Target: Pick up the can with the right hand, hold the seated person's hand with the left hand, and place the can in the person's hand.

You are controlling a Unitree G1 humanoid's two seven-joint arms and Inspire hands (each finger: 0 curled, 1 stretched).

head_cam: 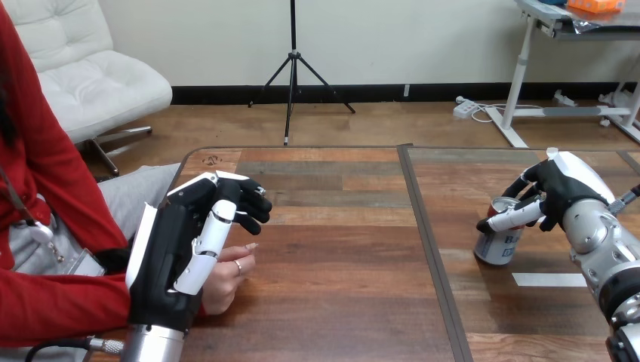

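On the table (340,226), right hand (562,192) fingers (513,216) clasp the can (498,245); left hand (170,249) overlaps the person's hand (226,275), hold unclear.

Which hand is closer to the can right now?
Right. The right hand is at the can, fingers curled round its upper part. The left hand is across the table at the view's left, beside the person's hand, well away from the can.
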